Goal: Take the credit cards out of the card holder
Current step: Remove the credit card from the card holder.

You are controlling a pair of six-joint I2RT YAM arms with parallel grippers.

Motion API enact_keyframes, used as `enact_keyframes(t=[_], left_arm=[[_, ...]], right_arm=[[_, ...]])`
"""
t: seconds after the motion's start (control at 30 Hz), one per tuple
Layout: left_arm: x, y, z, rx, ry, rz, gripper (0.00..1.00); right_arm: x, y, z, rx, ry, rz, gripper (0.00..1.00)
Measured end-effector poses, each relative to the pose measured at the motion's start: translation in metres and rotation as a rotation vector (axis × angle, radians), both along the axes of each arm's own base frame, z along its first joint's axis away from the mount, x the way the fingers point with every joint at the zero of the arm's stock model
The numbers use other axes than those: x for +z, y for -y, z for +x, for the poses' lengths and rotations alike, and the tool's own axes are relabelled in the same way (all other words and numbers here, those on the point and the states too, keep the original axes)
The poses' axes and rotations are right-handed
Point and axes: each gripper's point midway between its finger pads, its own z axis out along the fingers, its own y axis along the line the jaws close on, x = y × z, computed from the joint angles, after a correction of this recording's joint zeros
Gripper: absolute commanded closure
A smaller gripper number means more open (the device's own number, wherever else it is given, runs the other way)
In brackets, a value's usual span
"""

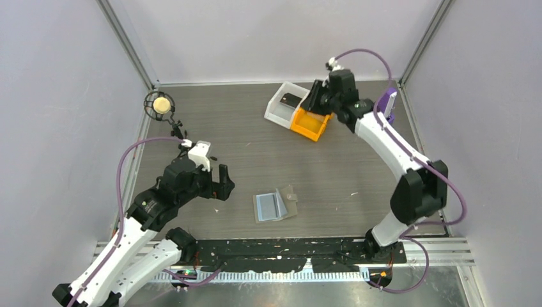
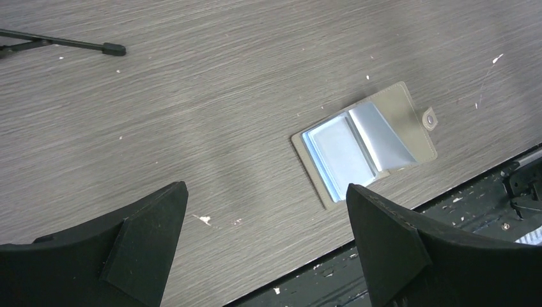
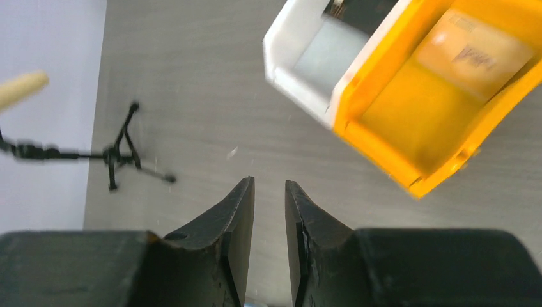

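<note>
The card holder (image 1: 276, 204) lies open and flat on the table near the front edge, grey-brown with two light blue inner panels. In the left wrist view (image 2: 358, 144) its tab with a snap (image 2: 429, 119) points to the right. My left gripper (image 1: 220, 184) hovers left of it, jaws wide apart and empty (image 2: 265, 198). My right gripper (image 1: 314, 101) is at the far side by the bins, jaws a narrow gap apart with nothing between them (image 3: 268, 188). A card (image 3: 470, 54) lies inside the orange bin (image 3: 396, 160).
A white bin (image 1: 276, 110) touches the orange bin (image 1: 311, 123) at the back and holds a dark object (image 1: 291, 99). A small microphone on a tripod (image 1: 160, 105) stands at the back left. A purple object (image 1: 387, 105) stands at the back right. A black rail (image 1: 287, 249) runs along the front edge.
</note>
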Motion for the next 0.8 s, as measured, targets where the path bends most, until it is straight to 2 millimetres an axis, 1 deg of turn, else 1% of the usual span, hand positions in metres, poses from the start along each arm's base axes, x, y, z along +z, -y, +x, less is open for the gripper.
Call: enact_keyframes(t=[0.07, 0.13, 0.2, 0.3, 0.4, 0.43, 0.5, 0.57, 0.67, 0.8], left_arm=[[0.000, -0.004, -0.003, 0.008, 0.002, 0.005, 0.00], [0.000, -0.007, -0.006, 0.009, 0.005, 0.008, 0.00], [-0.001, -0.010, -0.008, 0.008, 0.012, 0.013, 0.00], [-0.003, -0.013, -0.011, 0.009, 0.013, 0.019, 0.00], [-0.005, -0.014, -0.013, 0.010, 0.013, 0.019, 0.00], [-0.005, -0.015, -0.014, 0.010, 0.014, 0.018, 0.01], [-0.005, -0.015, -0.015, 0.010, 0.017, 0.016, 0.00], [-0.004, -0.016, -0.015, 0.011, 0.021, 0.014, 0.01], [-0.003, -0.016, -0.015, 0.011, 0.026, 0.011, 0.01], [-0.001, -0.017, -0.016, 0.012, 0.034, 0.006, 0.01]], right_arm=[[-0.005, -0.016, -0.032, 0.046, 0.005, -0.021, 0.68], [-0.021, -0.030, -0.068, 0.094, -0.016, -0.050, 0.68], [-0.042, -0.044, -0.104, 0.149, -0.040, -0.079, 0.67], [-0.070, -0.056, -0.149, 0.210, -0.079, -0.116, 0.67], [-0.089, -0.065, -0.184, 0.252, -0.098, -0.136, 0.67], [-0.095, -0.069, -0.199, 0.272, -0.104, -0.142, 0.67], [-0.102, -0.076, -0.218, 0.302, -0.112, -0.146, 0.67], [-0.109, -0.089, -0.240, 0.343, -0.115, -0.149, 0.67], [-0.115, -0.106, -0.265, 0.399, -0.116, -0.137, 0.67], [-0.120, -0.128, -0.290, 0.457, -0.119, -0.119, 0.67]])
